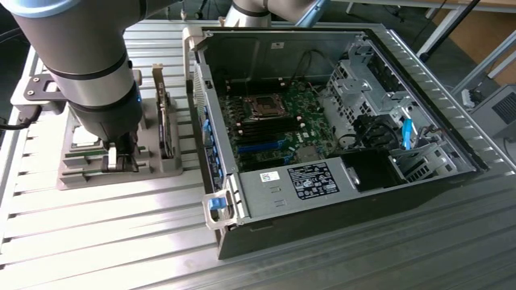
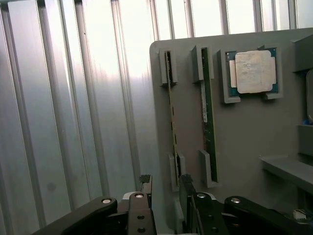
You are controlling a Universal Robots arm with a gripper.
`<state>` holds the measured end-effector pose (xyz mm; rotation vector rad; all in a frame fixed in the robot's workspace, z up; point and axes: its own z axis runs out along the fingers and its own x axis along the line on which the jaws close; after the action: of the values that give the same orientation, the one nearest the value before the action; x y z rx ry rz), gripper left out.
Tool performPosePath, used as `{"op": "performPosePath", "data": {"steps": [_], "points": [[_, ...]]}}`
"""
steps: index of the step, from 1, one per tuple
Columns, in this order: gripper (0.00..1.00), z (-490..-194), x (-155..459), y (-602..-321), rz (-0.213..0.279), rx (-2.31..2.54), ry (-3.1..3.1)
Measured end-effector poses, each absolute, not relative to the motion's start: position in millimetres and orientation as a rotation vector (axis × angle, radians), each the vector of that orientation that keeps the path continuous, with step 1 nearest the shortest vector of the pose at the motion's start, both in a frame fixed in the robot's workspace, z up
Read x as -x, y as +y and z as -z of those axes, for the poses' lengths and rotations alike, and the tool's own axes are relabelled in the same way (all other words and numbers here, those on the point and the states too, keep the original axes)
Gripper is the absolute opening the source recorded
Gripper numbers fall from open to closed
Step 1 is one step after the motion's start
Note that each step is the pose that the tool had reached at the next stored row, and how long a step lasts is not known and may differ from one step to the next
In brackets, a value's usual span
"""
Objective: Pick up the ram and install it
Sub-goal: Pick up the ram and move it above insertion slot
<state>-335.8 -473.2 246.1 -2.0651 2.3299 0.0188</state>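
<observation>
Thin green ram stick (image 2: 170, 112) on edge in grey slotted holder (image 2: 254, 132), unlifted, uninstalled; black gripper (image 2: 166, 183) fingers partly open, astride its end.

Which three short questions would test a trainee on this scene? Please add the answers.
1. True or false: the gripper is shut.
2. How many green memory sticks stand on edge in the gray holder?
3. In the exterior view, on which side of the computer case is the holder? A) left B) right C) behind it

Key: 1. False, it is open. 2. Two. 3. A.
</observation>
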Motion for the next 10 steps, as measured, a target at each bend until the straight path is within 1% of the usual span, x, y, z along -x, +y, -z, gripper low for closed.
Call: {"op": "performPosePath", "data": {"steps": [10], "points": [[0.35,-241.2,338.2,-471.4,-0.019,2.065,2.33]]}}
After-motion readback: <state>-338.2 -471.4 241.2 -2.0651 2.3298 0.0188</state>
